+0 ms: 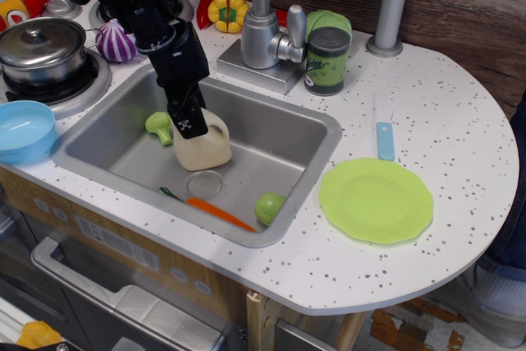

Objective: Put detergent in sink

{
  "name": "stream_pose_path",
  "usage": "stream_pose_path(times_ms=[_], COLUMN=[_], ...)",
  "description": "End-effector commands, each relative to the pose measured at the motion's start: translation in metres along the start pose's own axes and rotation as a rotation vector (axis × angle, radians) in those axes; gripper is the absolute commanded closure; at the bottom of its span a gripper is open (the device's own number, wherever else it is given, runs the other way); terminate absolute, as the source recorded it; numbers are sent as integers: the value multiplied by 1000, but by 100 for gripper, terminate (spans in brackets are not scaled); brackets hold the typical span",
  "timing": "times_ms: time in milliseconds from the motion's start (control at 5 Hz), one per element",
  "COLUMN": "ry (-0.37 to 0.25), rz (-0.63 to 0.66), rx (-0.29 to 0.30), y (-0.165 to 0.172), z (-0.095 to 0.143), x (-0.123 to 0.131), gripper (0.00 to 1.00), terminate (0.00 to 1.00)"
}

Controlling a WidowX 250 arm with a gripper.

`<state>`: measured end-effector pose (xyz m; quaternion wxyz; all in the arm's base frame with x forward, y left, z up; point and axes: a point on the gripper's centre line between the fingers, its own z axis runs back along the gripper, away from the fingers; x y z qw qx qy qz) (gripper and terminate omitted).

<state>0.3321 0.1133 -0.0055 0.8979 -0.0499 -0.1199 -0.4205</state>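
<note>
The detergent [205,152], a cream-white toy jug, stands upright on the floor of the steel sink [275,144], just above the round drain [204,183]. My gripper [189,121] reaches down into the basin from the upper left. It is closed on the jug's top and neck, which its black fingers hide.
In the sink lie a green broccoli [159,126] left of the jug, a carrot [215,210] and a green ball [269,206] at the front. The faucet [261,22] and a dark green can [327,59] stand behind. A green plate [376,200], knife [385,133], blue bowl [25,129] and pot [43,47] surround the basin.
</note>
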Motion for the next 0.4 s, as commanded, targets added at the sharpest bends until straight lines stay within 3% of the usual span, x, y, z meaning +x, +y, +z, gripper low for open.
stream_pose_path(times_ms=[0,200], ry=[-9,-9], rz=[-33,-33], rx=[49,49], y=[8,8], z=[10,10], x=[-3,-3], gripper=[0,0], terminate=[0,100])
